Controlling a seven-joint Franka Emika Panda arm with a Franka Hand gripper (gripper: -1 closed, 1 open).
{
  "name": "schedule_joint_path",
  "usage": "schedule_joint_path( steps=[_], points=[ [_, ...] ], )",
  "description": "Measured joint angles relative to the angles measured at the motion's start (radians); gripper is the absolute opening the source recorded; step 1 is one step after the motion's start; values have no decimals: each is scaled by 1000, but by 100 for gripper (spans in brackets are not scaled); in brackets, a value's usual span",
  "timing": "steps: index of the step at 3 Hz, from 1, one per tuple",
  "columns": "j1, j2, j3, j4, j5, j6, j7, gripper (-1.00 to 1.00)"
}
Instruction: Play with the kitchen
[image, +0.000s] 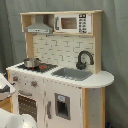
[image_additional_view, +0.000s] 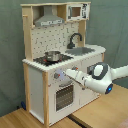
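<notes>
Arm at the kitchen (image_additional_view: 47, 75) front.
End effector (image_additional_view: 60, 76) seemingly touching a knob (image_additional_view: 56, 76); grip state unclear.

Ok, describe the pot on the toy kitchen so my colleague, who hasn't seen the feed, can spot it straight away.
Start at the toy kitchen and find its worktop, under the grey hood. On the black hob at the end away from the sink stands the small metal pot. It is the only loose, shiny item on the worktop; the black tap nearby is fixed behind the sink.
</notes>
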Motion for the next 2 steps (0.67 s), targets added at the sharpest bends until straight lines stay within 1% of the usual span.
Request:
schedule_joint_path(
  steps=[1,2],
  points=[
    [59,1,-67,-17,10,-8,-58,100],
    [107,1,-151,-41,25,-9,-92,100]
  ],
)
